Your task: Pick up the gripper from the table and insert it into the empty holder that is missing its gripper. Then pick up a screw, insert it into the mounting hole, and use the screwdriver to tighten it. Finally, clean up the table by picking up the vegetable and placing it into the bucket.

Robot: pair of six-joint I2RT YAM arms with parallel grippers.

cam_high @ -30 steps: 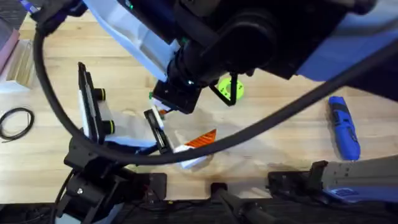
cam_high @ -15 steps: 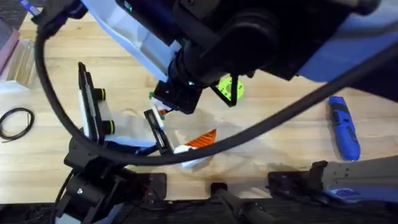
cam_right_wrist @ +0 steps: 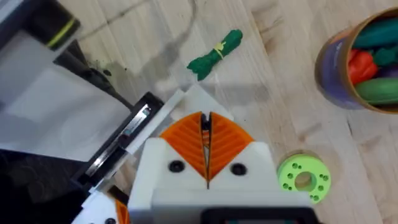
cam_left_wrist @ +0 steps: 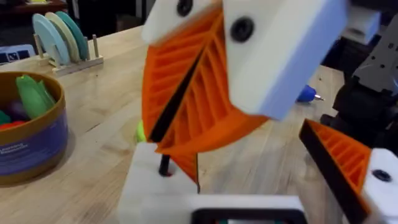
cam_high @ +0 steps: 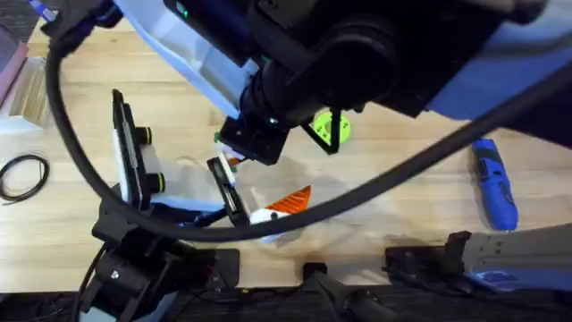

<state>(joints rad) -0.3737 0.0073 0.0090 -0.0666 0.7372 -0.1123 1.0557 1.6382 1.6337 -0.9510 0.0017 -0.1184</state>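
My right gripper is shut on a thin black screw whose tip pokes out below the ribbed pads. That tip hangs just over the mounting hole in the white block on one side of my left gripper. The left gripper stands open, with an orange wedge finger on each side. The vegetable lies on the wood beyond. Farther off stands the bucket, holding toy pieces. The blue screwdriver lies at the right of the table.
A bright green disc with holes lies near the right gripper. A rack of round plates stands behind the bucket. A black cable loop lies at the far left. My right arm hangs large and dark across the overhead view.
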